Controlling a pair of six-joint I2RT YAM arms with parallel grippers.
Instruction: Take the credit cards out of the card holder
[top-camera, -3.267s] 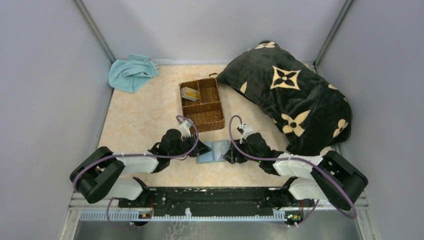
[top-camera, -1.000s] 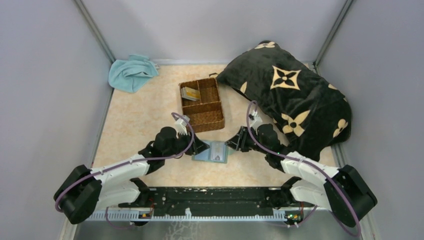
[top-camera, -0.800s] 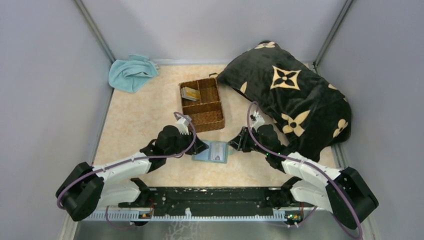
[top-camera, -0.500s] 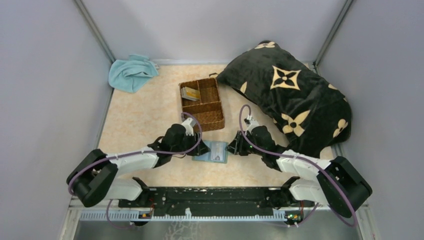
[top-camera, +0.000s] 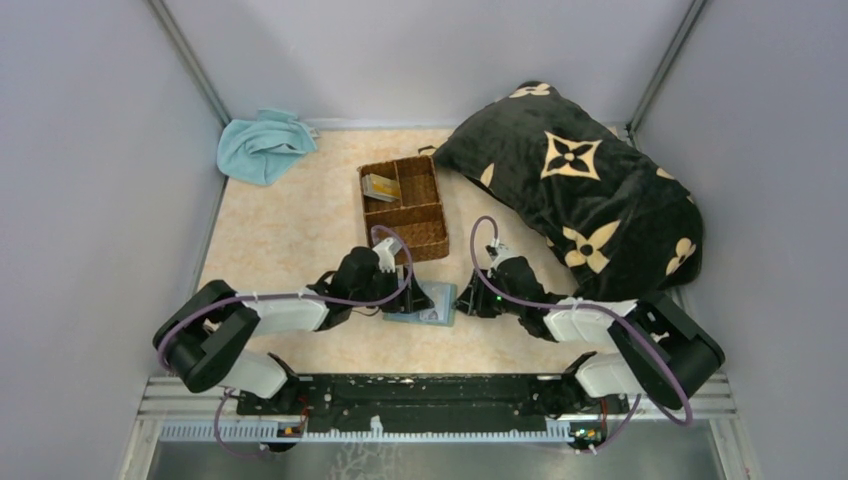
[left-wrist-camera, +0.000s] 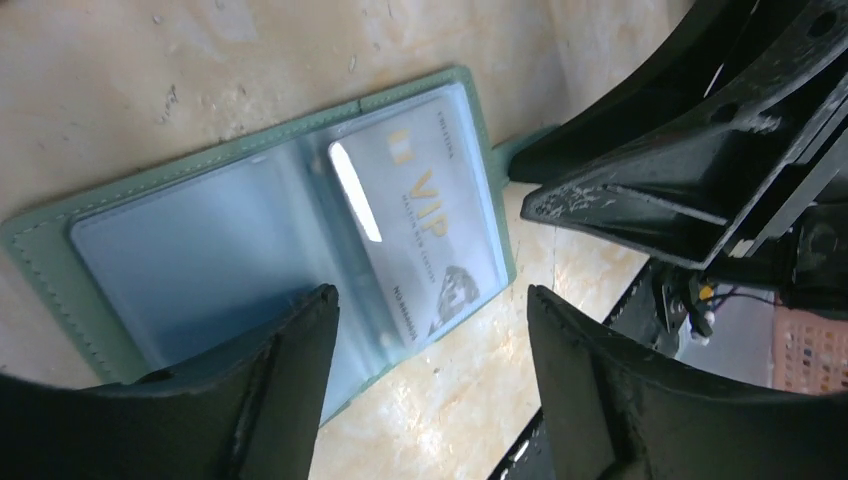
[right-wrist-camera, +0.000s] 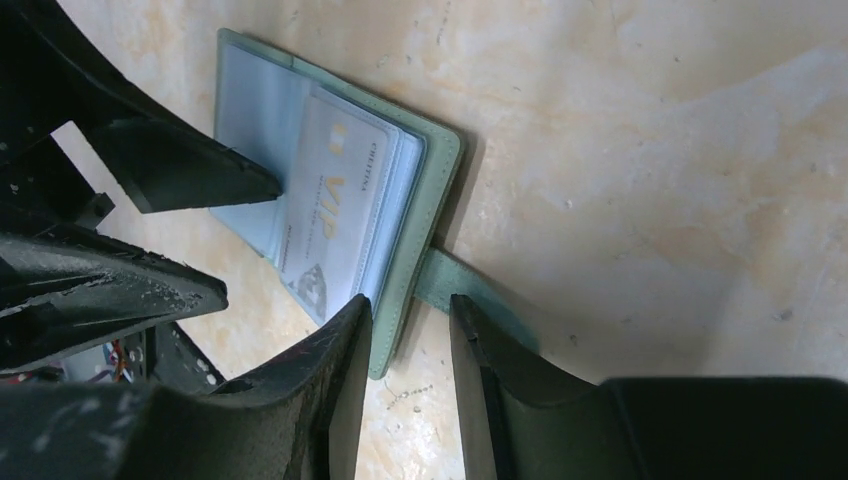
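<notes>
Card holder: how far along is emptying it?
Done: the holder lies open on the table. In hand: the left gripper is open over its sleeves, and the right gripper sits at the strap. Left: the VIP card is not yet out of its sleeve.

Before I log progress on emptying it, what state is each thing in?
card holder: open, lying flat.
VIP card: inside its pocket.
left gripper: open above the card holder.
right gripper: jaws slightly apart at the card holder's edge; grip unclear.
basket: card stack in far-left compartment.
</notes>
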